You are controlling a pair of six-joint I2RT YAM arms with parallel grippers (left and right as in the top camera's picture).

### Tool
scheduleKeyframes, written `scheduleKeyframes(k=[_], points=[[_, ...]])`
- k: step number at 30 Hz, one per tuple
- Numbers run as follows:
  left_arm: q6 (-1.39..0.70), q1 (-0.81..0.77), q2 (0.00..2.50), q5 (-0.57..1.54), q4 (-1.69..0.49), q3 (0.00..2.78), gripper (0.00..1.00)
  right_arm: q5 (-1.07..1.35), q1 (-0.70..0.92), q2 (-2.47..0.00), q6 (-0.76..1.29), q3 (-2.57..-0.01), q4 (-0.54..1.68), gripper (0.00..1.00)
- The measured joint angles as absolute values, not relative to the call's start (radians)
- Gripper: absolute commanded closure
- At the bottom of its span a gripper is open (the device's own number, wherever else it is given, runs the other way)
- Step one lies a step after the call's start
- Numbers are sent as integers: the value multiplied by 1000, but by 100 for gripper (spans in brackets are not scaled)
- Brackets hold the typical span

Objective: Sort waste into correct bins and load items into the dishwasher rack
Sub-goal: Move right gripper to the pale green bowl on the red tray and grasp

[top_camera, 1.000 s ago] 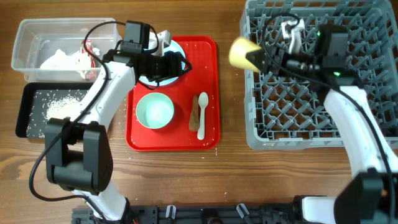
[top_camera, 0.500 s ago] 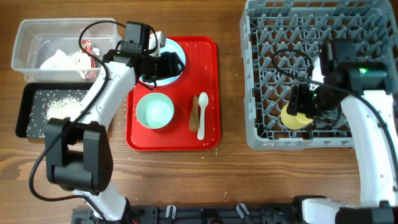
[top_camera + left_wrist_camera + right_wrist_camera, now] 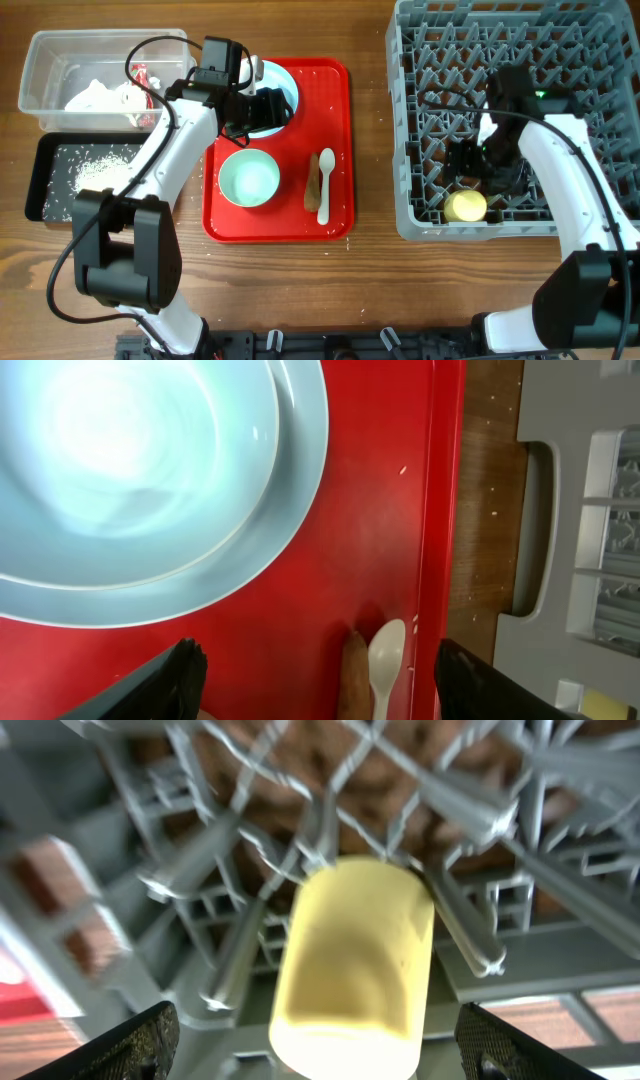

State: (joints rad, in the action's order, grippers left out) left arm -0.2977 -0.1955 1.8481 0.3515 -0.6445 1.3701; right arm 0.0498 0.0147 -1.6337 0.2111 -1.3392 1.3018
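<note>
Jaws on our left arm are standing wide open over the corner of the red tray (image 3: 335, 100) nearest the clear tub (image 3: 50, 60). We are seeing both dark fingertips (image 3: 175, 680) at the bottom of the left wrist view, with nothing between them. Beneath them the small light blue bowl (image 3: 130, 450) is sitting inside the light blue plate (image 3: 295, 490) on that tray. Toward the tray's opposite end the pale green bowl (image 3: 249, 179) is resting upright. Beside it the white spoon (image 3: 325, 185) is lying just next to the orange-brown stick (image 3: 312, 187).

Our right jaws are also spreading wide, above the grey rack (image 3: 420, 225), which is sitting on the desk (image 3: 370, 280) on the tray's side away from the tub. We are seeing the yellow cup (image 3: 355, 960) lodging among the pegs below the fingertips (image 3: 130, 1045), touching neither. It is lying in the rack's corner region closest to the tray's spoon end.

Beyond the tray's other side, the tub is holding the white tissue (image 3: 95, 97) and the red-and-white wrapper (image 3: 143, 75). The black tray (image 3: 45, 180) just beside it is carrying scattered rice grains (image 3: 95, 165).
</note>
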Motion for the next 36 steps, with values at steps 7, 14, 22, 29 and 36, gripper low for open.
scheduleKeyframes(k=[7, 14, 22, 29, 36], points=[[-265, -163, 1720, 345, -678, 1370, 20, 299, 148, -1626, 191, -1672, 1064, 20], [-230, 143, 1575, 317, -810, 1373, 15, 352, 513, -1866, 355, -1673, 755, 30], [-222, 319, 1575, 311, -899, 1373, 12, 352, 680, -2151, 480, -1673, 716, 49], [-222, 319, 1578, 311, -910, 1370, 0, 338, 739, -2209, 554, -1673, 691, 78], [-222, 319, 1579, 311, -910, 1370, 0, 333, 706, -2211, 610, -1673, 720, 96]])
